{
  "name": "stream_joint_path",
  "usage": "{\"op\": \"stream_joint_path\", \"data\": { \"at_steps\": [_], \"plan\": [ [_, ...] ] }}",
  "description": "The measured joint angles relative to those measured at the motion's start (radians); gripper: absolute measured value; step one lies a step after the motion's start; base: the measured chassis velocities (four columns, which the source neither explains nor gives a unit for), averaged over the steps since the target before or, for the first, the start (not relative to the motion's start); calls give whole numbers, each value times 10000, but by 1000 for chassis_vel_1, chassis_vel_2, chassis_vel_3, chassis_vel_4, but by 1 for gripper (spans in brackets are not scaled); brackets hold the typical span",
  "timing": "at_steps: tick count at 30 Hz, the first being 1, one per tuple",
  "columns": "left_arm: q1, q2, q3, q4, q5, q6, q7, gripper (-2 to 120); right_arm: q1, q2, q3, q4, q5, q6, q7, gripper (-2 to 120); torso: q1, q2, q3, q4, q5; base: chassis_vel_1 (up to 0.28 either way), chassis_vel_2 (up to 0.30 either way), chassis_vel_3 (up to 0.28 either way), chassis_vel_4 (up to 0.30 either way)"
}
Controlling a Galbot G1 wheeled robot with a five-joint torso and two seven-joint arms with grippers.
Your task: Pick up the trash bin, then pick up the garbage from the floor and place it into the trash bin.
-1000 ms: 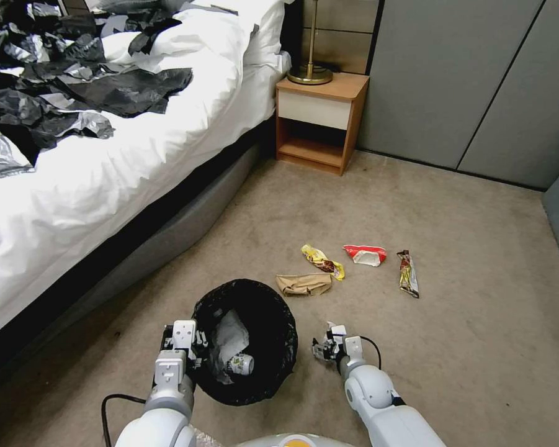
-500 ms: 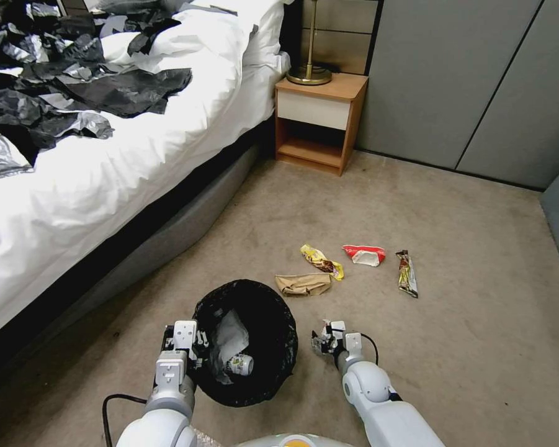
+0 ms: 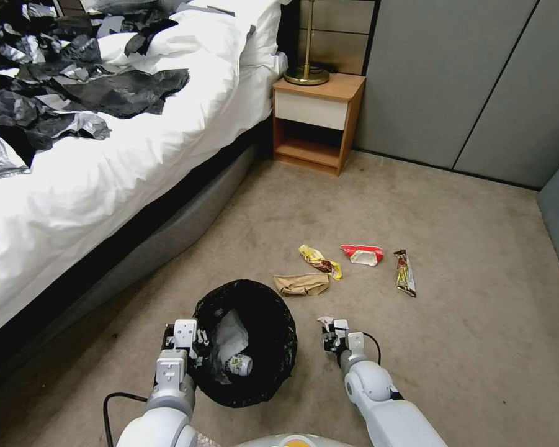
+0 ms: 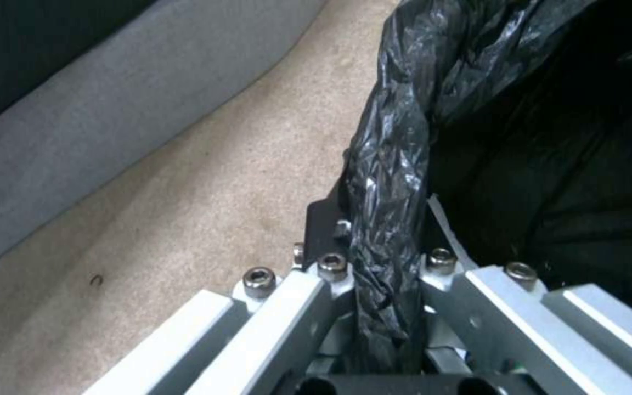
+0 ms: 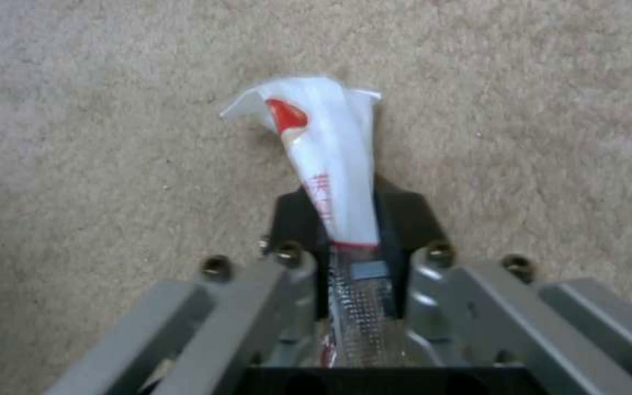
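You get even, soft room light in the head view, with no hard shadows on the carpet (image 3: 415, 205); the white bedding (image 3: 105, 167) is bright to the point of losing detail. Straight lines bow slightly toward the edges of that view. The bin liner (image 3: 273, 335) swallows light, so its inside reads as near black. In the left wrist view the liner (image 4: 396, 137) shows small glints, and the close metal links look soft. In the right wrist view the wrapper (image 5: 323, 142) is blurred, perhaps from motion, and its print cannot be read.
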Motion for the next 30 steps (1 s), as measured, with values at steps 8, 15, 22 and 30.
{"op": "stream_joint_path", "data": {
  "at_steps": [8,15,22,30],
  "plan": [
    [5,-2,6,0,-3,0,5,1,12,0,-23,-12,-134,103,-21,0,0,-1,1,-3,-3,0,0,0,0],
    [-12,10,7,5,-29,-9,9,1,-54,-18,-5,180,-236,144,-23,0,0,-2,2,-2,-1,0,0,0,0],
    [-117,21,31,71,-47,-9,12,1,-365,-271,12,1400,-191,160,22,0,0,-2,2,-5,-5,0,0,0,0],
    [-123,7,78,84,-47,-9,13,1,-1425,-840,-8,4682,-527,914,-35,0,0,-1,0,-6,-7,0,0,0,0]
  ]
}}
